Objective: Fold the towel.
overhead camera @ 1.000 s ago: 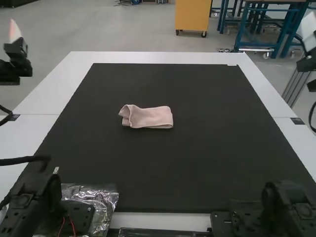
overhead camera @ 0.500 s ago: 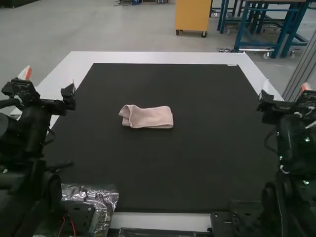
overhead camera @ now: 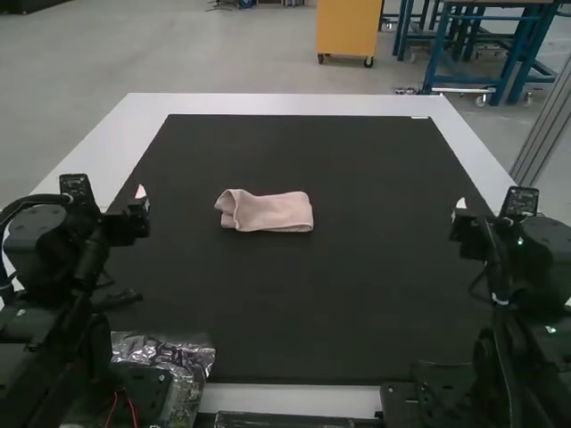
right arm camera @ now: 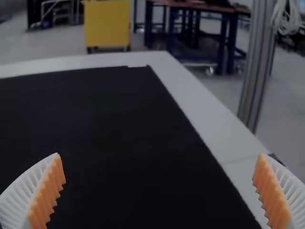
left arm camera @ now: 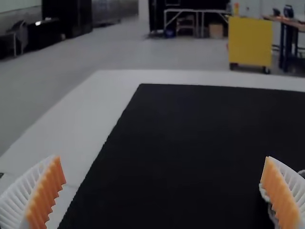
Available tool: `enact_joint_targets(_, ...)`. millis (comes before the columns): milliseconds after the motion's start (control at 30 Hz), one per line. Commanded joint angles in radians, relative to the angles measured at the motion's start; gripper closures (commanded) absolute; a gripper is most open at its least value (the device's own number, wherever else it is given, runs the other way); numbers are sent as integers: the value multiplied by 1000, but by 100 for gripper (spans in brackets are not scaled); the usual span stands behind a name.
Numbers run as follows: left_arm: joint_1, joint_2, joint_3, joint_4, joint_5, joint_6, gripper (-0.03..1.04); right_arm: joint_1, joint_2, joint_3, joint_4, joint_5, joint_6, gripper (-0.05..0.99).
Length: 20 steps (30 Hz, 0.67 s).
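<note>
The pink towel (overhead camera: 266,212) lies as a narrow folded strip near the middle of the black mat, its left end puffed into a loose loop. My left gripper (overhead camera: 134,214) is held above the mat's left side, well left of the towel. On the opposite side, my right gripper (overhead camera: 466,223) hangs over the mat's right side, apart from the towel. Wide between its orange pads, my left gripper (left arm camera: 163,158) is open and holds nothing. Likewise my right gripper (right arm camera: 159,155) is open with nothing between its pads.
The black mat (overhead camera: 294,294) covers most of the white table (overhead camera: 268,103). Crinkled clear plastic (overhead camera: 189,357) lies at the near left, by the left arm's base. A metal post (right arm camera: 257,71) rises beyond the table's right edge.
Both arms have come in from the outer sides and lowered, bringing both grippers above the mat's two sides. The towel has not moved.
</note>
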Motion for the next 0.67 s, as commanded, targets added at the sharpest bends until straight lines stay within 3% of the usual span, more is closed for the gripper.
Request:
enact_joint_targets(0,8,-2,-6,4,-24,-46,4,-14,-8,-6,0,-39,13,3)
enact_joint_targets(100,8,-2,-6,-1,-24,-63,4,-11,-10,-6,-31,-172,13,3)
enact_joint_targets(133,8,-2,-6,-1,-24,-63,4,-11,-8,-6,-31,-183,13,3)
enact_joint_targets(633,8,-2,-6,-2,-24,-63,4,-11,-10,-6,-32,-183,13,3)
